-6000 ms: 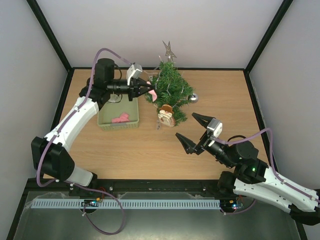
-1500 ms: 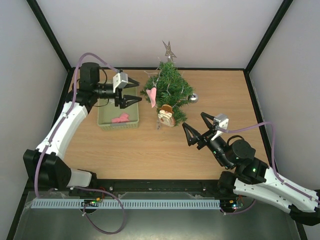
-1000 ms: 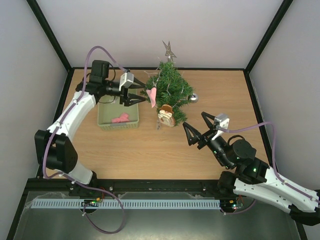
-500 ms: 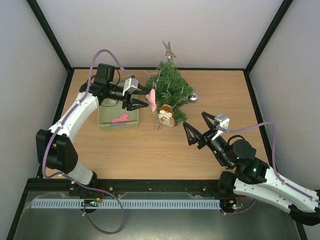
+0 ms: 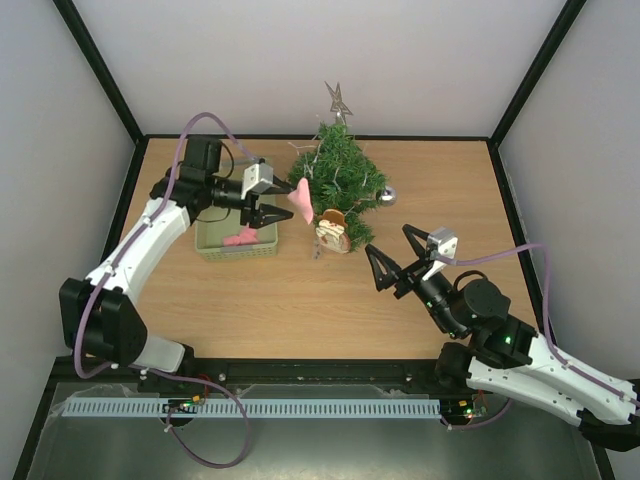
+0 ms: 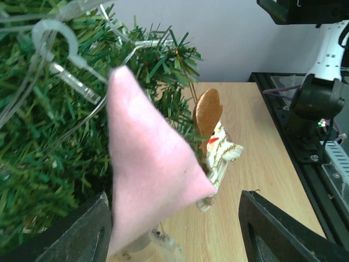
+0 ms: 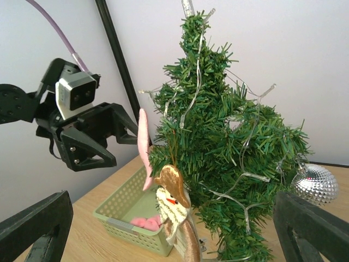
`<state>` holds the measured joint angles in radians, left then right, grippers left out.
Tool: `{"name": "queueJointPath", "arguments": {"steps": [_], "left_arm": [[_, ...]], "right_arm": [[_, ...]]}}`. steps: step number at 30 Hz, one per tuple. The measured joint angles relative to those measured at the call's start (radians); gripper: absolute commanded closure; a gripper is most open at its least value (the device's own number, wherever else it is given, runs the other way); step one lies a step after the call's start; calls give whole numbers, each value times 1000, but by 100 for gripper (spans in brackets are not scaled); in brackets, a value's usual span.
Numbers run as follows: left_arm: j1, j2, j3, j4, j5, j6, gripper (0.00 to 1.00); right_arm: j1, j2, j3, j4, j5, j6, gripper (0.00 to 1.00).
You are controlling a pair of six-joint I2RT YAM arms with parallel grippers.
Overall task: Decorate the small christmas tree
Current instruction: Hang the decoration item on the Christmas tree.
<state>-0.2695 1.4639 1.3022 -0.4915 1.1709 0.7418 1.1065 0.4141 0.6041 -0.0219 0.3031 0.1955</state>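
The left pincer (image 5: 279, 203) stands open at the left flank of the small christmas tree (image 5: 340, 175), its jaws spread either side of a pink felt ornament (image 6: 147, 174) that hangs on a branch there; the fingers do not close on it. Below that pincer, left of the tree, sits a pale green basket (image 5: 215, 246) with more pink pieces inside. A brown and white figure ornament (image 5: 332, 230) hangs at the tree's near side, a silver ball (image 5: 388, 195) at its right, and a star (image 5: 338, 100) tops it. The tree stands upright at the far middle of the table (image 5: 300, 300). The right pincer (image 5: 386, 238) gapes wide and empty, nearer than the tree and to its right.
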Motion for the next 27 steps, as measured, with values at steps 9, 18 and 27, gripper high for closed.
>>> {"name": "queueJointPath", "arguments": {"steps": [9, 18, 27], "left_arm": [[33, -188, -211, 295, -158, -270, 2], [33, -368, -345, 441, -516, -490, 0], [33, -479, -486, 494, -867, -777, 0]], "right_arm": [[0, 4, -14, -27, 105, 85, 2], [0, 154, -7, -91, 177, 180, 2], [0, 195, -196, -46, 89, 443, 22]]}}
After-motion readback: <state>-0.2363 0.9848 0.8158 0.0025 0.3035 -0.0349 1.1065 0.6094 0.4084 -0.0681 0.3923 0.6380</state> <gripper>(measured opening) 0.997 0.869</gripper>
